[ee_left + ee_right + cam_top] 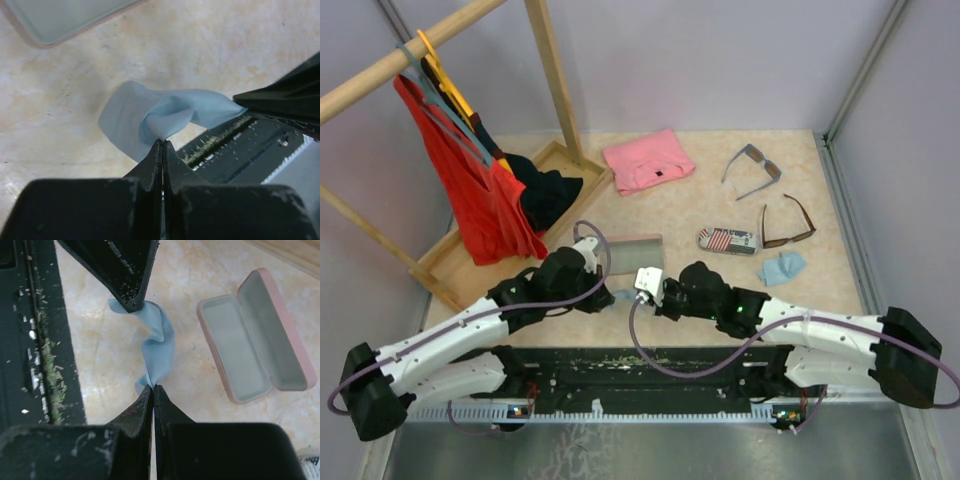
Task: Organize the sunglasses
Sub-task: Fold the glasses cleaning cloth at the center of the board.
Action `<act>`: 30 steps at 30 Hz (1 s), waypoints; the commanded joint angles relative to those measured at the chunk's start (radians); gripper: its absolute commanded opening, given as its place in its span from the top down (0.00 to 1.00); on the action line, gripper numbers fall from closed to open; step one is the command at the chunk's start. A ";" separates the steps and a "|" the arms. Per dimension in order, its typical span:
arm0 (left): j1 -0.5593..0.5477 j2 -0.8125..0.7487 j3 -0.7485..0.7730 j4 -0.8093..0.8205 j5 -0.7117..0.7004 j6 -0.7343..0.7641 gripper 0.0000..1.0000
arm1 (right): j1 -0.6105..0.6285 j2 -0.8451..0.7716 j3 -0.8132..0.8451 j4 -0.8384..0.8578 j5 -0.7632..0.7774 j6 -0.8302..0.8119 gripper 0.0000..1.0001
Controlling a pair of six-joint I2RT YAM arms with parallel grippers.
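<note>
Your beige table (700, 200) is walled by grey panels at 12, 3 and 9 o'clock. A wooden rack (550, 70) hung with clothes takes the 10 o'clock corner, and a folded pink shirt (648, 160) lies at 12. The barest stretch runs between that shirt and the open pink case (635, 253) at centre.

The grey pair (752, 168) sits at 1 o'clock and the brown pair (787, 222) at 2, near the right wall. Neither is touched. A flag case (727, 240) lies just beside the brown pair, and a spare cloth (782, 268) lies at that pair's 6.

Both your arms reach low and inward, meeting near the table's near edge at 6 o'clock of the pink case. The left gripper (162, 145) and right gripper (152, 389) each have their jaws pressed together on opposite ends of one blue cloth (159, 345), which hangs twisted between them.
</note>
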 commanded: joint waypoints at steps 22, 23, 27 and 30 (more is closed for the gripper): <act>-0.254 0.023 -0.020 -0.005 -0.211 -0.102 1.00 | 0.126 0.088 0.286 -0.641 0.228 0.595 1.00; -0.254 0.067 -0.009 -0.003 -0.243 -0.103 1.00 | 0.124 0.115 0.291 -0.633 0.249 0.588 1.00; -0.243 0.171 0.029 0.029 -0.348 -0.061 1.00 | 0.075 0.188 0.285 -0.549 0.301 0.557 1.00; -0.210 0.204 0.024 0.104 -0.351 -0.008 1.00 | 0.021 0.203 0.271 -0.489 0.342 0.541 1.00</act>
